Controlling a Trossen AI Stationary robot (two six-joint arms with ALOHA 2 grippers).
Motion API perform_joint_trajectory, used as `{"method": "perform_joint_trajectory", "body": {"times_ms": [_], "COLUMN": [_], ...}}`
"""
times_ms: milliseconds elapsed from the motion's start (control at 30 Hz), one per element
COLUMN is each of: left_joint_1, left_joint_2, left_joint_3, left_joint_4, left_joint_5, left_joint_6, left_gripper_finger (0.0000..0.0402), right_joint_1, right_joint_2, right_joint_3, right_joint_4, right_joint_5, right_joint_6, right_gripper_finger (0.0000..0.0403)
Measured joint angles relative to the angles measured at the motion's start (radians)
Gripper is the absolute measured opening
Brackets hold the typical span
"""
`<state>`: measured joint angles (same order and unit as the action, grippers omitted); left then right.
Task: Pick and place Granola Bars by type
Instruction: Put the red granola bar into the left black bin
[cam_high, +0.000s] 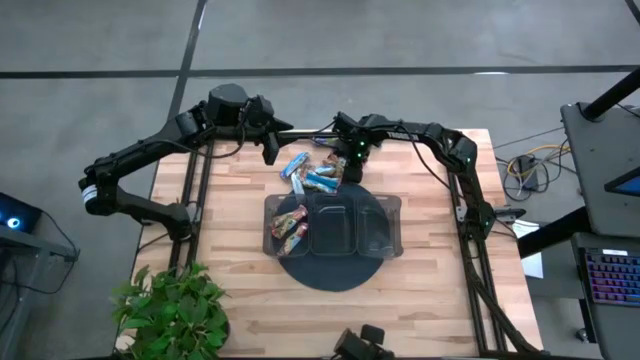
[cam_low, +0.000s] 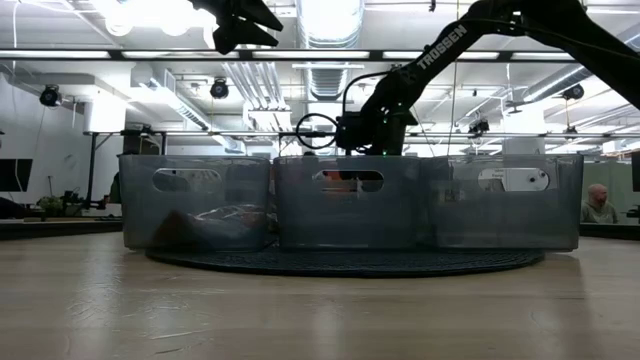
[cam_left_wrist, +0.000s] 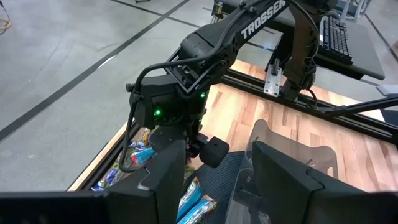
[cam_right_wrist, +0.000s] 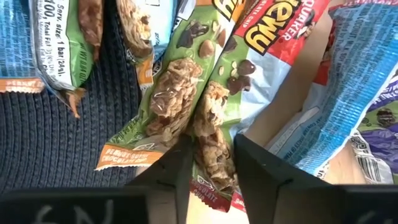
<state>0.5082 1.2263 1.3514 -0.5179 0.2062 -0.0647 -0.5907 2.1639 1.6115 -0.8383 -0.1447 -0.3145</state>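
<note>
Sorting is barely begun, as I judge it: the tray (cam_high: 392, 212) holds a few reddish bars (cam_high: 290, 226) in its left compartment, while the middle and right ones look bare. Most of the bars still lie in a loose pile (cam_high: 312, 174) on the desk (cam_high: 240, 290) just behind the tray. The right tool (cam_right_wrist: 208, 163) is down in that pile, its fingers narrowed around the end of a red-wrapped bar (cam_right_wrist: 214, 134), apparently gripping it. The left tool (cam_high: 268, 150) hovers beside the pile, fingers apart and holding nothing.
</note>
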Motion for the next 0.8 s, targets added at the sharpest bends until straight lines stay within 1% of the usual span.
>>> {"method": "perform_joint_trajectory", "body": {"times_ms": [133, 233, 367, 500, 800], "left_joint_1": [0.000, 0.000, 0.000, 0.000, 0.000], "left_joint_2": [0.000, 0.000, 0.000, 0.000, 0.000], "left_joint_3": [0.000, 0.000, 0.000, 0.000, 0.000], "left_joint_4": [0.000, 0.000, 0.000, 0.000, 0.002], "left_joint_5": [0.000, 0.000, 0.000, 0.000, 0.000], "left_joint_6": [0.000, 0.000, 0.000, 0.000, 0.004], "left_gripper_finger": [0.0170, 0.0170, 0.0170, 0.0170, 0.0170], "right_joint_1": [0.001, 0.001, -0.001, -0.001, -0.001], "right_joint_2": [-0.001, -0.001, -0.002, -0.004, -0.007], "right_joint_3": [0.000, 0.000, 0.012, 0.052, 0.217], "right_joint_4": [0.001, 0.000, -0.035, -0.082, -0.218], "right_joint_5": [-0.005, -0.013, -0.014, -0.014, -0.014], "right_joint_6": [0.000, 0.005, 0.017, 0.007, -0.017], "right_gripper_finger": [0.0066, 0.0056, 0.0052, 0.0051, 0.0051]}}
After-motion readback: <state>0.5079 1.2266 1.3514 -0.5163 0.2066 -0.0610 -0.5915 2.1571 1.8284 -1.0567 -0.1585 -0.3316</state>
